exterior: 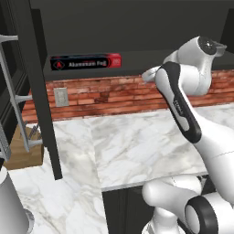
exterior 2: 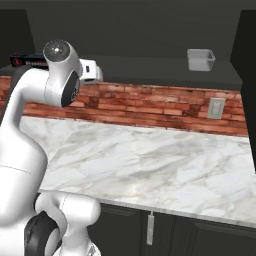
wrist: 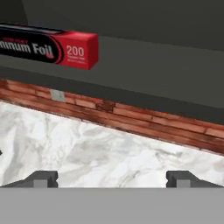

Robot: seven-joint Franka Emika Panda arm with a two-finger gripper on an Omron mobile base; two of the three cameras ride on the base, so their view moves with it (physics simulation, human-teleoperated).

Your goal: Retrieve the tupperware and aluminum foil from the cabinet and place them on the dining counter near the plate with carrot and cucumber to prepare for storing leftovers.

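Note:
The aluminum foil (exterior: 86, 62) lies lengthwise on the shelf of the open black cabinet (exterior: 137, 27), its red end pointing right. In the hand view the aluminum foil (wrist: 48, 46) sits at the upper left, some way ahead of my gripper (wrist: 112, 179). The gripper is open, its fingertips (wrist: 41, 178) wide apart with nothing between them. The tupperware (exterior 2: 200, 59), a small grey translucent tray, rests on the same shelf far to the right. My arm partly hides the aluminum foil (exterior 2: 27, 60) in the right base view.
A marble wall counter (exterior: 137, 146) runs below the shelf against a brick wall (exterior 2: 150, 102) with outlets. The open cabinet door (exterior: 41, 91) hangs at the left. A brown wooden block (exterior: 23, 148) stands behind it. Black base cabinets (exterior 2: 200, 235) lie below.

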